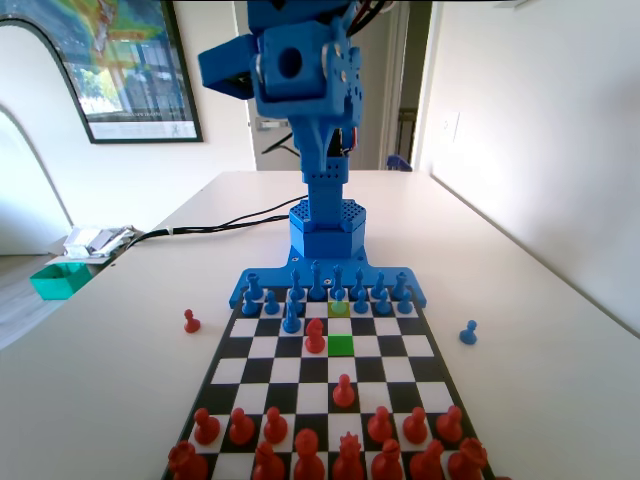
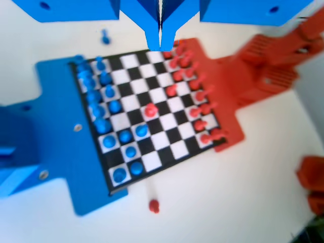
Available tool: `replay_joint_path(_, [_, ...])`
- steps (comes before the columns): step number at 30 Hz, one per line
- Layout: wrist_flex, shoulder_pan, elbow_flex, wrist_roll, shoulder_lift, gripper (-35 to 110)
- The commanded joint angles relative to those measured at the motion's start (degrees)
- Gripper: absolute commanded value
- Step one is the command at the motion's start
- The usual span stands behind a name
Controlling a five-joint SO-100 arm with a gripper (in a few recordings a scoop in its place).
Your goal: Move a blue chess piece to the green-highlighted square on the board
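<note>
Overhead, the pincer (image 2: 161,38) hangs closed and empty above the board (image 2: 152,116), probably surveying before picking a pawn (image 1: 291,322) for the green square (image 1: 340,345).

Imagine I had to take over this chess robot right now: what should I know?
Gripper: raised high above the board, jaws pressed together, nothing between them.

Green-highlighted square: bare, in the middle column, a few rows out from the blue side. The duller olive square sits two squares closer to the arm, with a blue pawn on it.

Blue pawns stand in their row near the arm, for example one just right of the olive square in the fixed view. A red pawn stands just left of the green square.

Done: no piece picked up yet.
Left: lower, grasp a blue pawn, set it on the green square.
</note>
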Motion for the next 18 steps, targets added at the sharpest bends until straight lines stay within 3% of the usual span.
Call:
replay_joint_path(1, [1.67,-0.44,-3.52,-4.31,-1.67,1])
replay_joint_path(18, [-11.34,-5.89,13.18,-5.45,-7.56,6])
